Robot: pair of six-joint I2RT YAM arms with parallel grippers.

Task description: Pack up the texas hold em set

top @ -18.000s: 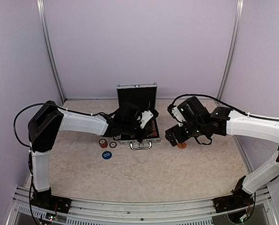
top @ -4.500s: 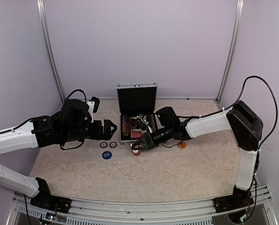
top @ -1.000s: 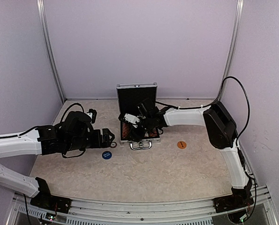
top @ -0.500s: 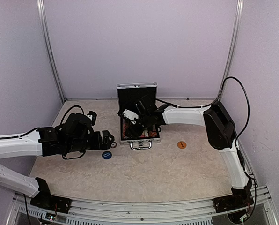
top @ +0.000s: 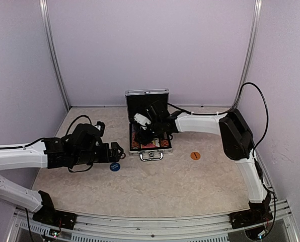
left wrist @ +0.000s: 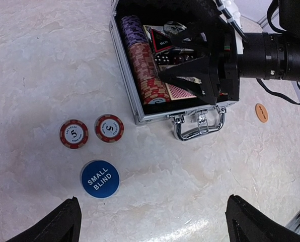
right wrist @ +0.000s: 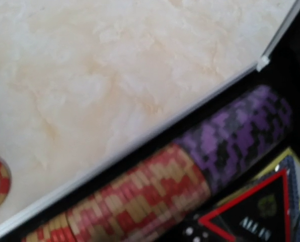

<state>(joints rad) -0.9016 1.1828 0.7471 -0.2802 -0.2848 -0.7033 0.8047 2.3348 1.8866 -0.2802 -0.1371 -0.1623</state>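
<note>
Nearest me, the left gripper (left wrist: pixel 151 201) hangs low over the marble-patterned table (left wrist: pixel 44 55). Its fingers (left wrist: pixel 64 222) are spread wide, with only tabletop between them. Just ahead of the fingertips lies a blue round button (left wrist: pixel 99 178) lettered SMALL BLIND. A little beyond it, two red chips (left wrist: pixel 73 133) marked 5 sit side by side, near the case but clear of it.

Further on stands the silver case (left wrist: pixel 124 75), open, with its metal handle (left wrist: pixel 200 126) towards the arms and its lid (top: pixel 147 105) upright at the back. It is well ahead of the left fingers, and nothing lies in the way except the loose chips and the button.

Along the case's left wall runs a row of red chips on edge (left wrist: pixel 145 70), continuing into purple chips (left wrist: pixel 132 27). Beside them I can make out a red-backed card deck (left wrist: pixel 180 92) and the red triangle (left wrist: pixel 157 43).

The right gripper (left wrist: pixel 165 55) reaches in from the right, low over these contents, and hides much of that side of the case. Its black fingers (left wrist: pixel 190 68) stand parted. One is over the triangle and the other has its tip close to the red chip row. I cannot tell whether either touches anything.

Off to the right, well apart from the case, an orange round button (left wrist: pixel 260 112) lies on the table.
</note>
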